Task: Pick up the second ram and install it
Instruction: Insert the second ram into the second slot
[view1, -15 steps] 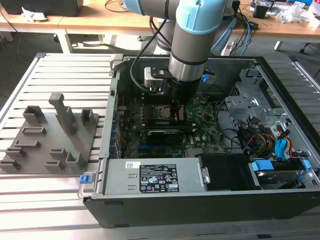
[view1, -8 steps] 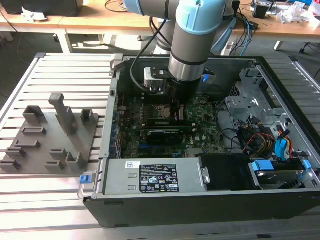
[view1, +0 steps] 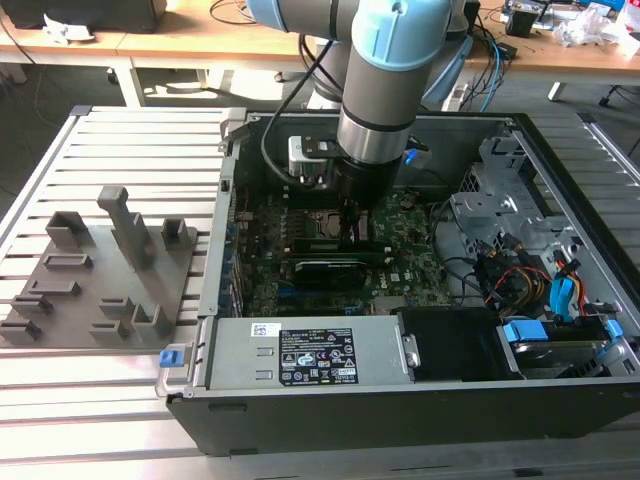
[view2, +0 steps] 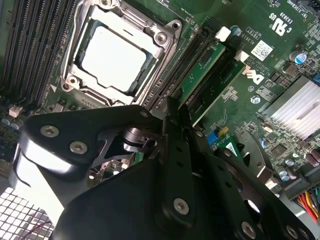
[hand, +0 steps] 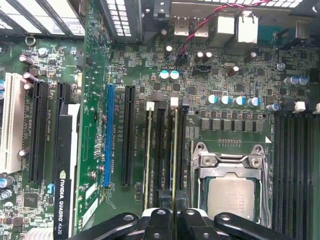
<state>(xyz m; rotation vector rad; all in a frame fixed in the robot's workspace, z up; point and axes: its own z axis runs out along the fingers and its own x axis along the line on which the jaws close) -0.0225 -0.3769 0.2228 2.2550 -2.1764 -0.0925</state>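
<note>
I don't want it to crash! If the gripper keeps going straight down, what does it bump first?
Probably the memory slots beside the processor. The gripper points down at the green board, its jaws closed on the memory stick, which looks already in a slot; depth is unclear.

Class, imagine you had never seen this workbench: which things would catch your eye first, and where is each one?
The pale blue robot arm reaching down into the open computer case, its gripper at the ram standing in a slot beside the CPU socket. On the exterior view's left, grey holder blocks sit on the slatted table.
</note>
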